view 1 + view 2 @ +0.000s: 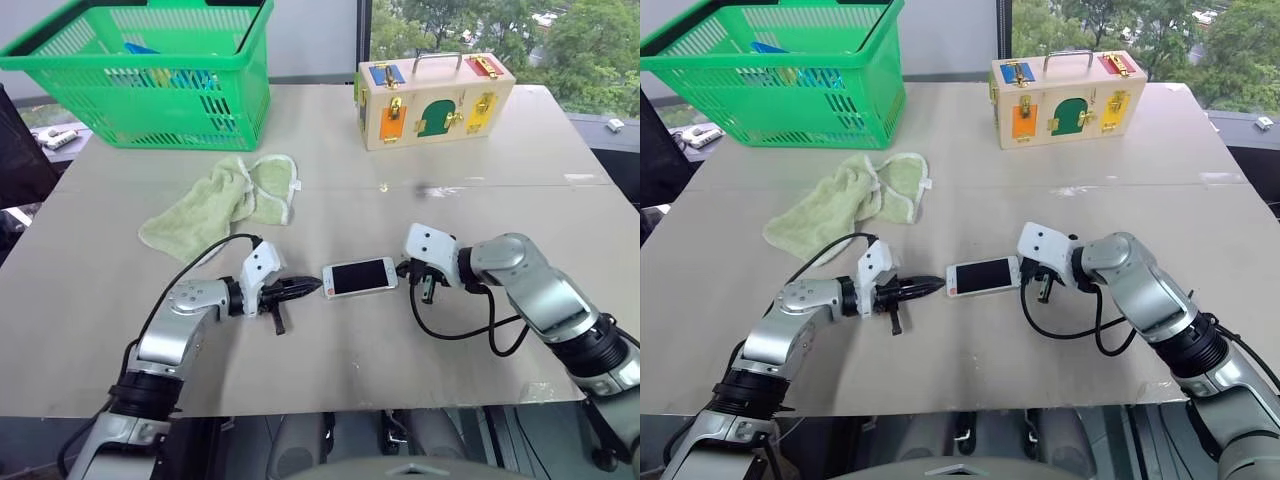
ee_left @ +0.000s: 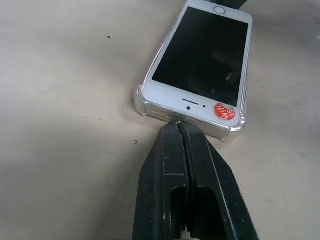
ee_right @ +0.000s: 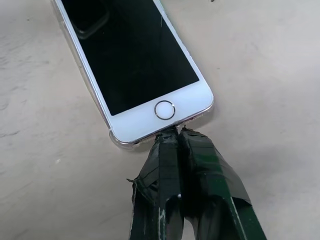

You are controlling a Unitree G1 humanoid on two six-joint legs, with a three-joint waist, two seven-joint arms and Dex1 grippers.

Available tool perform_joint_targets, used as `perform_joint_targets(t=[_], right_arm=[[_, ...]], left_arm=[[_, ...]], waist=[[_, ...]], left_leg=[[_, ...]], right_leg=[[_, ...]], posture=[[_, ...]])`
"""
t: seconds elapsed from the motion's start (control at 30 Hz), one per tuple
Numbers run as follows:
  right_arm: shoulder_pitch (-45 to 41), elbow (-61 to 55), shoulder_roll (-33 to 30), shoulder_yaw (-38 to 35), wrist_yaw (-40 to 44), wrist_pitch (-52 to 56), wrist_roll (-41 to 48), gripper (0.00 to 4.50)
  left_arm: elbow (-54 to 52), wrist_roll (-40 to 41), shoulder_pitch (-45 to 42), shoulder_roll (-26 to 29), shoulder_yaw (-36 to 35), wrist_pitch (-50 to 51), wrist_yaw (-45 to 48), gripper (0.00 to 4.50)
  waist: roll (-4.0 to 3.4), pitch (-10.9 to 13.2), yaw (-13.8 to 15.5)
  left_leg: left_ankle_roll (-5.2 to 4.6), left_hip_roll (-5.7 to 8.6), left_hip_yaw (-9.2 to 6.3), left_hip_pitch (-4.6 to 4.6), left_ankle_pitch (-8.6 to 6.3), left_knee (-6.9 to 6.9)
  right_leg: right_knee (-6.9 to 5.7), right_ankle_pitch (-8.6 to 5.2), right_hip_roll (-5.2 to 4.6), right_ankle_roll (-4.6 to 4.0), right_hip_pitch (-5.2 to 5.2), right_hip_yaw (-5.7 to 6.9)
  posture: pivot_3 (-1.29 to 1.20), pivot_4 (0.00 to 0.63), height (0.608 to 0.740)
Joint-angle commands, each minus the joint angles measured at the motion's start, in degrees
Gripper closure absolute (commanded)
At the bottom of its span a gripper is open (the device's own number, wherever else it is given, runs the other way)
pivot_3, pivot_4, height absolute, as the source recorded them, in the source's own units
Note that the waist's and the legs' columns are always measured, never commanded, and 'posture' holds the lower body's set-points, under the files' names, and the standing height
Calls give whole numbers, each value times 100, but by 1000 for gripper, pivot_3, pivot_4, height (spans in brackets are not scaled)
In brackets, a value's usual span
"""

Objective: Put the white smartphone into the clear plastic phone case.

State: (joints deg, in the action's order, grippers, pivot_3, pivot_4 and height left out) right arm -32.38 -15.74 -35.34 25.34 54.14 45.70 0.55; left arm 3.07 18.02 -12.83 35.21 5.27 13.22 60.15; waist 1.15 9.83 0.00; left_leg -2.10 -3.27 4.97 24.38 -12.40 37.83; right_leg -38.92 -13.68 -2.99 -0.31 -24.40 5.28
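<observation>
The white smartphone (image 1: 359, 277) lies flat, screen up, in the middle of the tabletop (image 1: 330, 390), and it sits inside the clear plastic phone case (image 2: 141, 102), whose glossy corners show around its edge. The left arm reaches in low, and its left pincer (image 1: 312, 286) is clenched with the tip at the earpiece end. The right arm bends inward with the wrist tilted down, and the clenched right pincer (image 3: 173, 134) touches the home-button end.
</observation>
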Motion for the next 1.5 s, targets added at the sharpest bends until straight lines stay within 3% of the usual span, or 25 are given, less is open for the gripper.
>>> perform_joint_targets(t=[0.03,0.5,0.7,1.27,1.5], right_arm=[[-112,-118,165,94,188,-304,191,4378],[626,-371,144,-657,-136,-641,289,4378],[721,-525,104,-875,-205,-579,491,4378],[643,-565,171,-688,-346,-475,591,4378],[669,-768,138,-931,-350,-337,904,4378]], left_arm=[[208,-232,-43,-141,196,-43,-78,4500],[582,-142,-266,81,-220,-100,73,4500],[-380,1093,-271,382,-553,1350,580,4500],[-620,7,-774,250,538,1732,-12,4500],[-1025,915,-721,91,-126,2052,163,4500]], waist=[[-1,0,-1],[-4,1,-6],[6,11,-76],[6,11,67],[7,11,71]], left_leg=[[0,0,-1,-11,0,0],[1,-2,-9,-51,-2,-6],[2,-6,-11,-39,-2,-9],[1,7,-13,20,-1,-37],[1,6,-16,31,-1,-36]], right_leg=[[1,-1,-2,-1,11,1],[5,-6,-14,-8,51,7],[7,-12,-13,-18,38,8],[57,-4,11,-2,3,15],[57,-4,10,-2,-5,16]], posture=[[0,150,740],[0,150,740],[0,150,740],[0,150,740],[0,150,740]])
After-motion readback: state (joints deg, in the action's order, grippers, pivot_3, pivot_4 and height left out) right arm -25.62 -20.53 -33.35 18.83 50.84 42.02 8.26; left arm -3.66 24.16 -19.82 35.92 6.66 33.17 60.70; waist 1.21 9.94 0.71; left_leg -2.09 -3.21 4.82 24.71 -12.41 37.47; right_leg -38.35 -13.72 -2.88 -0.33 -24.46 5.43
